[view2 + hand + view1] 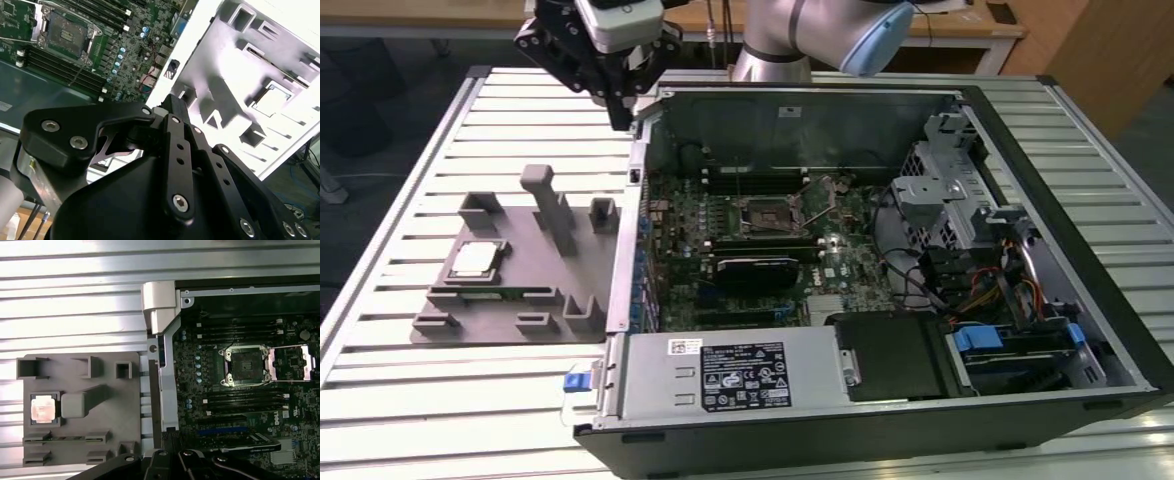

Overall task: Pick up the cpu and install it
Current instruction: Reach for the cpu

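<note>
Gripper (624,112): hangs pointing down over the far corner of the case (814,125), on the exterior view's left, just above the case rim. Its black linkage fills the foreground in the second wrist view, gripper (169,102), and shows at the picture's edge in the first wrist view, gripper (170,458). Opening: fully shut, on nothing. It is well apart from the cpu.

Cpu (474,260): lies flat, silvery top up, in a square recess of the grey tray (594,275), toward the tray's side on the exterior view's left. In the first wrist view the cpu (42,407) sits just beside a raised grey block (74,405). Not yet picked up.

Tray: rests on the slatted metal table (454,400), just beside the case wall on the exterior view's left. A tall post (544,205) stands upright on it.

Case: open, lying on its side, board (854,265) facing up. The socket (767,212) sits near the middle of the board between rows of long slots. In the first wrist view the socket (247,365) stands open with a dark centre, its plate (292,362) swung aside. The second wrist view shows the same socket (65,32).

Power supply (734,372): at the near side of the case. Arm (807,35): rises behind the case's far wall.
</note>
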You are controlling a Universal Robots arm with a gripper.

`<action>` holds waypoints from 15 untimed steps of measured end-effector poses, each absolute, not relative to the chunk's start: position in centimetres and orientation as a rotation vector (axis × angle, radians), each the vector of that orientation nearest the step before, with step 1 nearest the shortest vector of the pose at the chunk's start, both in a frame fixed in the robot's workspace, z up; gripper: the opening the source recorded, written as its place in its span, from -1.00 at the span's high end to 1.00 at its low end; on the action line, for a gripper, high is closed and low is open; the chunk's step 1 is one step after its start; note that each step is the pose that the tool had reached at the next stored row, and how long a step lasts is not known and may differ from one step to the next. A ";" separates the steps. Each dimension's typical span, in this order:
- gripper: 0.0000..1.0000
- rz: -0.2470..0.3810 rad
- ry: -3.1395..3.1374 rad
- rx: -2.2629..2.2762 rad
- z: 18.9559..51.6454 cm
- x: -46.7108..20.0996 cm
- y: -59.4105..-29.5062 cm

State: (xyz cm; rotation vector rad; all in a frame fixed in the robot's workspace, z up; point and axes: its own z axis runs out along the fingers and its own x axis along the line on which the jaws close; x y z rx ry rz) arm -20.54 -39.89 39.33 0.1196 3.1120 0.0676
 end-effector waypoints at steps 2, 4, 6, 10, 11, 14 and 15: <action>0.79 0.068 3.112 0.120 39.3 -20.7 -39.9; 0.79 0.068 3.112 0.120 39.3 -20.9 -39.9; 0.79 0.068 3.112 0.120 39.3 -21.1 -39.9; 0.79 0.068 3.112 0.120 39.3 -21.4 -39.9; 0.79 0.068 3.112 0.120 39.3 -21.5 -39.9; 0.79 0.068 3.112 0.120 39.3 -21.8 -39.9; 0.79 0.068 3.112 0.120 39.3 -21.9 -39.9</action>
